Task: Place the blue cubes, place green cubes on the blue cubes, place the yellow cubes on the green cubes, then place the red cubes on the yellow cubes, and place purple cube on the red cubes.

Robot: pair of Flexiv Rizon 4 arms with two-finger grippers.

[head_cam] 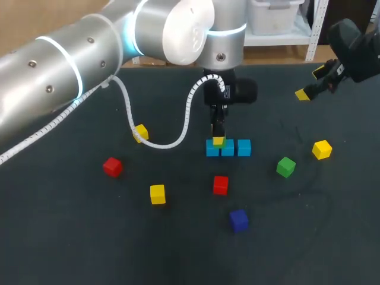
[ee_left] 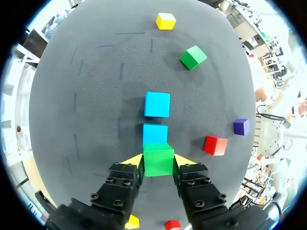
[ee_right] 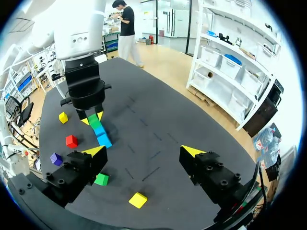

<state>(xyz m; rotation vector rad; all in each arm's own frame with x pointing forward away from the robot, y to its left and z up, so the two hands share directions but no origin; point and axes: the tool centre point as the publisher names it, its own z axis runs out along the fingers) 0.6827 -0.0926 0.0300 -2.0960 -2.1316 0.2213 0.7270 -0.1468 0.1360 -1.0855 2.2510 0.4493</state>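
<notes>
Three blue cubes (head_cam: pixel 228 148) lie in a row at mid-table. My left gripper (head_cam: pixel 218 138) points straight down over the row's left end, shut on a green cube (ee_left: pixel 158 160) with a yellow tip against each side. That green cube (head_cam: pixel 218 142) sits on or just above the gap between the end blue cube and the middle one, and hides the end one in the left wrist view; two blue cubes (ee_left: pixel 156 117) show ahead of it. My right gripper (ee_right: pixel 144 151) hangs open and empty above the table's far right (head_cam: pixel 312 83). From there I see the left gripper (ee_right: pixel 91 116) and the green cube (ee_right: pixel 94 120).
Loose cubes: a green one (head_cam: pixel 285 167) and a yellow one (head_cam: pixel 322 149) right of the row, a red one (head_cam: pixel 220 184) and the purple one (head_cam: pixel 238 219) in front. Yellow cubes (head_cam: pixel 157 194) (head_cam: pixel 141 133) and a red one (head_cam: pixel 112 167) lie left. The left arm's white cable (head_cam: pixel 155 142) hangs low.
</notes>
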